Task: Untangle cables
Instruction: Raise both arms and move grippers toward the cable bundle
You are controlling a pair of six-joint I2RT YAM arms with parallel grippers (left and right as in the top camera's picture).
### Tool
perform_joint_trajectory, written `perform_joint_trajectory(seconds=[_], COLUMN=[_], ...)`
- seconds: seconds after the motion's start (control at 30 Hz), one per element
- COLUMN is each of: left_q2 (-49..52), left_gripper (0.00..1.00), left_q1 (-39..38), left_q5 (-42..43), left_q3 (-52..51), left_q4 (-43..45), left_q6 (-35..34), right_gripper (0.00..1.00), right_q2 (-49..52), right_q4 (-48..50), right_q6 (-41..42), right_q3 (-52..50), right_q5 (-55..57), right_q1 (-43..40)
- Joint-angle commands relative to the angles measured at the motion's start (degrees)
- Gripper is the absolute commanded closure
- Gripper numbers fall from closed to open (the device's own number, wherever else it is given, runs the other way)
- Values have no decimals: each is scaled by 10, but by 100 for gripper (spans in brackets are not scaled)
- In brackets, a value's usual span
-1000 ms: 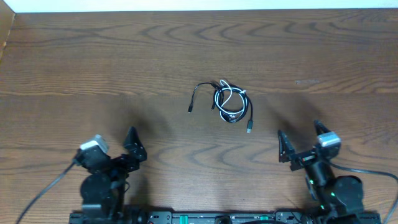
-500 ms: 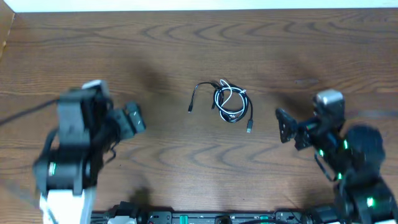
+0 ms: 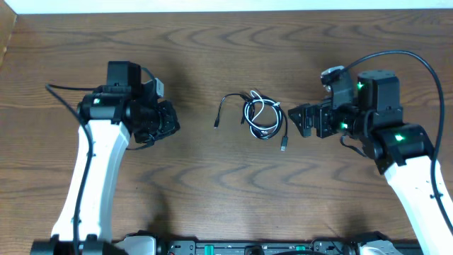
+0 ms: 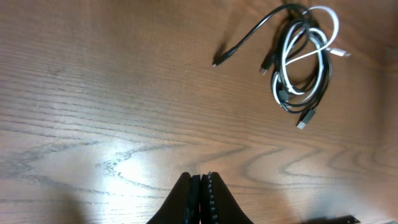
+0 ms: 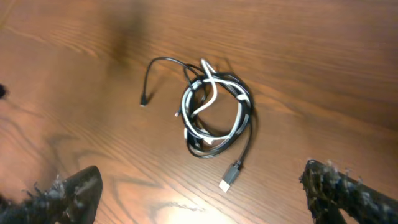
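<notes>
The cables (image 3: 262, 117) lie in one small tangle at the middle of the wooden table. A white cable (image 3: 263, 107) is looped through a coiled black cable (image 3: 285, 129), whose tail runs out to the left. My left gripper (image 3: 172, 122) is shut and empty, about a hand's width left of the tangle and pointing at it. My right gripper (image 3: 300, 120) stands open just right of the tangle, touching nothing. The left wrist view has the closed gripper (image 4: 200, 178) low, with the cables (image 4: 305, 68) far at upper right. In the right wrist view the cables (image 5: 214, 115) lie ahead of the open gripper (image 5: 202, 186).
Thick black arm wires arc above the right arm (image 3: 417, 64) and beside the left arm (image 3: 60, 95). The arm bases (image 3: 248, 248) stand along the front edge. The table's back edge (image 3: 226, 11) meets a white strip.
Both arms have lifted from the front edge and swung in toward the tangle from either side. The left gripper has gone from open to shut.
</notes>
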Motion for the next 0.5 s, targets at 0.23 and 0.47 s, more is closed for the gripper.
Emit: perform_joint_trajectory(seconds=[0.23,0.47], left_q2=[77,86], left_gripper=[92,93], left_q1=[1,1], left_q5=[15,10], left_q3=[6,2], left_q4=[33,59], left_q6=[7,7], right_gripper=[99,99], right_q2=[49,126], right_q4=[37,48], right_q6=[23,23], right_q3=[13,13], right_q5=[-33,-23], right_q1=[-1,-1])
